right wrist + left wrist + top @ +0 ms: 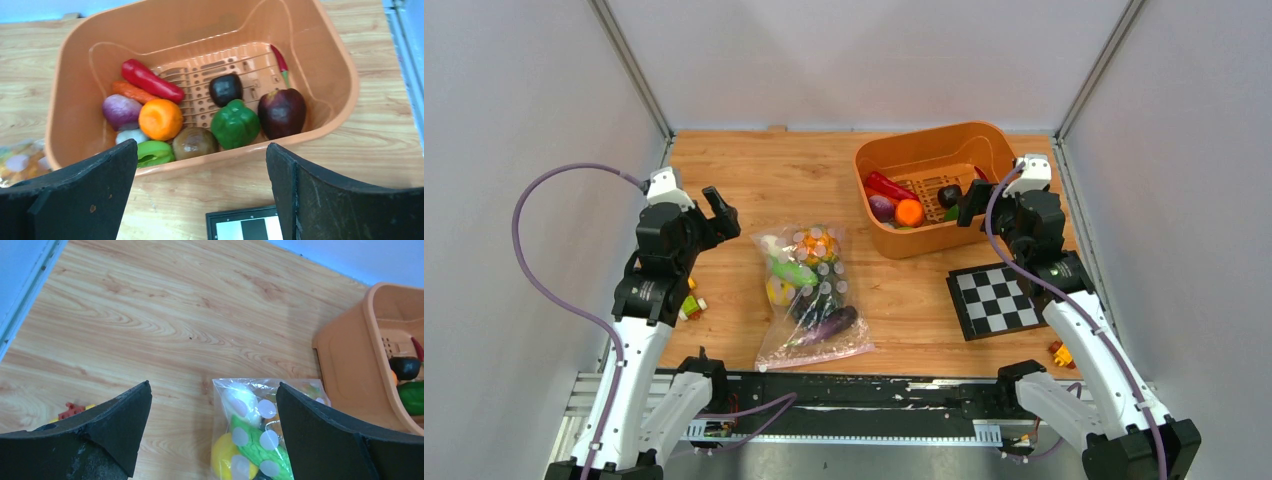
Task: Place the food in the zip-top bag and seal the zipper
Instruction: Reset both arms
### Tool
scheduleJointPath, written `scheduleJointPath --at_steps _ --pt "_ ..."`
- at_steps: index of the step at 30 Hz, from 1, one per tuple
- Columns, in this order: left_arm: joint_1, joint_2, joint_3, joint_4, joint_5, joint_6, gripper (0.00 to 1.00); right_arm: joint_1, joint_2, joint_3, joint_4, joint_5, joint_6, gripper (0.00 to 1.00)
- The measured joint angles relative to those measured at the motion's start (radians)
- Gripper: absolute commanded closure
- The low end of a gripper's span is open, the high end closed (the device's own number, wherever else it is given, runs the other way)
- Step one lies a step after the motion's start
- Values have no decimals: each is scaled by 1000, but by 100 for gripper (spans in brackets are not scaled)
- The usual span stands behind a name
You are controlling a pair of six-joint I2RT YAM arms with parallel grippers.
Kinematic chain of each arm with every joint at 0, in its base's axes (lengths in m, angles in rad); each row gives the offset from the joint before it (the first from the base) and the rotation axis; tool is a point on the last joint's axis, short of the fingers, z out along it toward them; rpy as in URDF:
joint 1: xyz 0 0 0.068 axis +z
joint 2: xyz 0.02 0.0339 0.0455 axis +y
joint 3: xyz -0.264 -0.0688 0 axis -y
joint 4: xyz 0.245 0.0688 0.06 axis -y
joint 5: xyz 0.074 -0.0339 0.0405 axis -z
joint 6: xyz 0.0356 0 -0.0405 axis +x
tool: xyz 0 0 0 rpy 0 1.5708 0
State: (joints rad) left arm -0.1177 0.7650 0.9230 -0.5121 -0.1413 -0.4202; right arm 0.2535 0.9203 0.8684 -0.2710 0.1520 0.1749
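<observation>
Clear dotted zip-top bag lies just right of the raised left tool, spread wide and empty like the right tool.

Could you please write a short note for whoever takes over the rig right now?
Left gripper: jaws open, empty, above the table left of the bag.
Right gripper: jaws open, empty, at the near wall of the tub.
Done: several pieces of food lie in the bag, mid-table.
Left: move the pieces in the tub into the bag, then press the zipper shut; whether it is open now cannot be told.
</observation>
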Motion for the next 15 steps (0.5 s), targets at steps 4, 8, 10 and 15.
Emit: scheduleJointPath --at_steps 4,8,10,15 --pt "0 -28 -4 -36 -53 -42 0 0 -34 10 -18 -72 0 0" --pt "0 -60 -23 -62 -102 -57 0 0 -49 31 -24 -131 0 0" --pt "0 -72 -30 -67 -114 -64 0 0 -51 35 -24 -156 0 0" --pt "0 -90 -39 -76 -134 -77 0 0 -50 36 -27 -198 0 0"
